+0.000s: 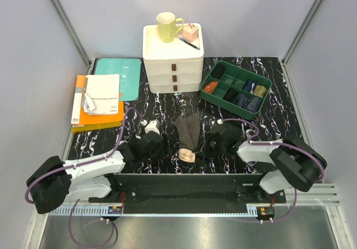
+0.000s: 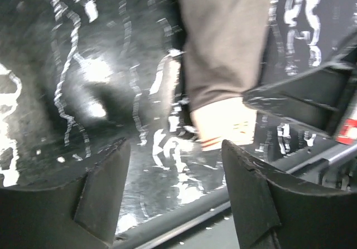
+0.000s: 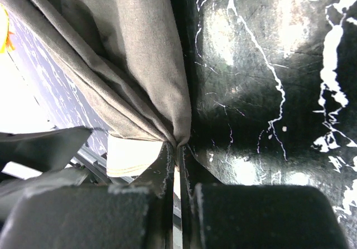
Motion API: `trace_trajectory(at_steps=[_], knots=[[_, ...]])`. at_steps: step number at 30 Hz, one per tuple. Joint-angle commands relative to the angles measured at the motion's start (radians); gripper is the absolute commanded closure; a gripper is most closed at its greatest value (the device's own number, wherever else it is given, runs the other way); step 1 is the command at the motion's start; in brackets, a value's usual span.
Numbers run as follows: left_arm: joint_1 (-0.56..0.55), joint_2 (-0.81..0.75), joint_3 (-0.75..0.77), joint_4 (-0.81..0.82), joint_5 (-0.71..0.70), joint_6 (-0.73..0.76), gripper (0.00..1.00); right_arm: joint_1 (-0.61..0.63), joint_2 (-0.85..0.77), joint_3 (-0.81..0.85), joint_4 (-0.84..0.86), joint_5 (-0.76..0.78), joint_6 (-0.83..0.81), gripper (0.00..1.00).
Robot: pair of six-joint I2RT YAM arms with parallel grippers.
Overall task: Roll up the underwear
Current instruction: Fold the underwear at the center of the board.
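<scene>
Both arms are low, reaching in from the near edge of the table [image 1: 279,129].

My left gripper [image 2: 175,196] sits low over the top, jaws wide apart with nothing between them. The waistband [image 2: 223,123] is just ahead of the fingertips.

My right gripper [image 3: 177,168] is closed tight, pinching a gathered fold of the underwear [image 1: 188,131] on its right side.

Bare marbled top lies on either side of the cloth. The drawers [image 1: 173,65] and tray [image 1: 228,108] are well back.

The underwear is olive-brown and folded into a narrow strip. It lies mid-table, running back from the near edge, beige waistband nearest me. Creases converge on the pinch.
</scene>
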Motion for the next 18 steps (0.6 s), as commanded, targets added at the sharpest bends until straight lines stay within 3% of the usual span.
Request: trace_trajectory(at_steps=[1, 10, 18], knots=[[0.027, -0.002, -0.033, 0.180, 0.016, -0.059, 0.32, 0.001, 0.043, -0.015, -0.084, 0.023, -0.036, 1.00], [0.071, 0.084, -0.071, 0.336, 0.042, -0.102, 0.34, 0.001, 0.045, -0.018, -0.075, 0.011, -0.038, 1.00], [0.071, 0.177, -0.094, 0.400, 0.122, -0.139, 0.49, 0.000, 0.047, -0.019, -0.073, 0.016, -0.036, 1.00]])
